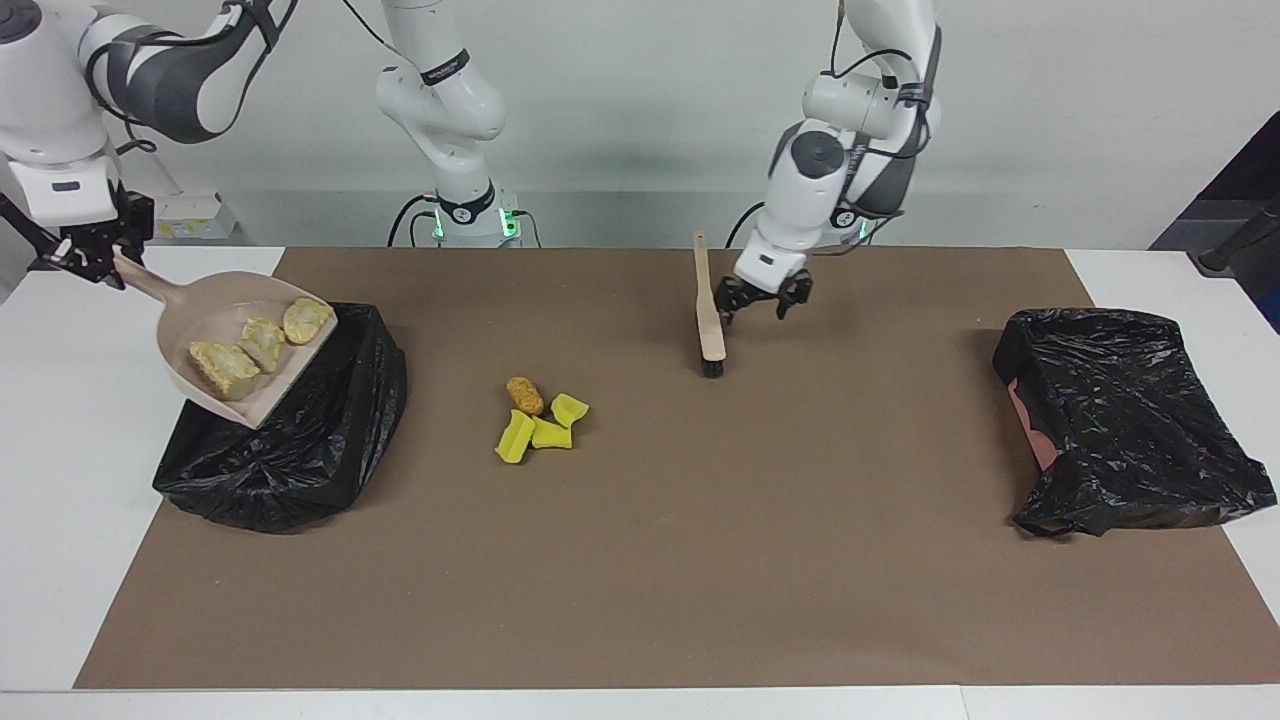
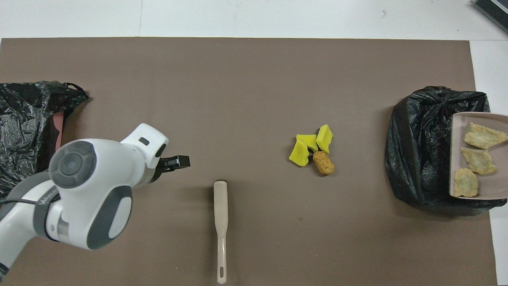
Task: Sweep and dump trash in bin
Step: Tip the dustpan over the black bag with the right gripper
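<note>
- Trash lies in two lots: three pale beige bread-like chunks [image 1: 248,344] sit in the beige plastic dustpan [image 1: 200,312], raised and tilted over the black-bagged bin [image 1: 290,440] at the right arm's end of the table.
- Three bright yellow sponge pieces [image 1: 540,428] and one orange-brown nugget [image 1: 524,396] lie bunched on the brown mat [image 1: 700,560], well apart from both grippers.
- A second black-bagged bin [image 1: 1130,420] sits at the left arm's end.
- The right gripper [image 1: 92,262] is clamped on the dustpan's handle, the chunks below its fingers.
- The beige flat-handled brush [image 1: 709,318] lies on the mat.
- The left gripper [image 1: 762,300] hovers just beside the brush, fingers spread wide, holding nothing.
</note>
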Robot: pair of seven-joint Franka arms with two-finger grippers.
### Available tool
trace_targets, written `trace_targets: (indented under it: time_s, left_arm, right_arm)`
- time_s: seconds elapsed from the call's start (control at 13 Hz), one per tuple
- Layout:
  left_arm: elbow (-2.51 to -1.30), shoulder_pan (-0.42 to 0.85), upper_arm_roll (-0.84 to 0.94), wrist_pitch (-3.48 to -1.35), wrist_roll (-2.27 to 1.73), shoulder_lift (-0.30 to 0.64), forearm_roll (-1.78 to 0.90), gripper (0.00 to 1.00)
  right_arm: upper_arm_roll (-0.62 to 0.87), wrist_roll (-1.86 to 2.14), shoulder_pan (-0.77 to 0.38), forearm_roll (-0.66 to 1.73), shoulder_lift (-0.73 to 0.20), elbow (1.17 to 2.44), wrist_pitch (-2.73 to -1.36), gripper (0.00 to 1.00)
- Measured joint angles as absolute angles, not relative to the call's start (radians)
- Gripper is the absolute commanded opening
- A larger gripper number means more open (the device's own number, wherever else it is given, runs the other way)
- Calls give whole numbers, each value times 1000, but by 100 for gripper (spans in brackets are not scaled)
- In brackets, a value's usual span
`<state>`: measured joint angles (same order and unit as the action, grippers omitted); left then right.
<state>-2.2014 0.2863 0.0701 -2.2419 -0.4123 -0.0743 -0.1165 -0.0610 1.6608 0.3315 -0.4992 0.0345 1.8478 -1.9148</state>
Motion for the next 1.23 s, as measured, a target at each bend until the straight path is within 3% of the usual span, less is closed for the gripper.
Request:
trace_targets:
  time_s: [0.62,1.0,1.23]
  left_arm:
    - [-1846,16,69,-1933,19,53,-96,100]
    - [-1689,2,72,-1736,29,51,-23,100]
    - [-1626,2,72,-1664,25,40,-23,100]
  right_arm:
    - [-52,1787,179,-830,28,1867,-1976,0]
    - [-51,1818,160,-895,64,1862,-1967,0]
    - [-44,1813,153,-873,138,1858,-1861,0]
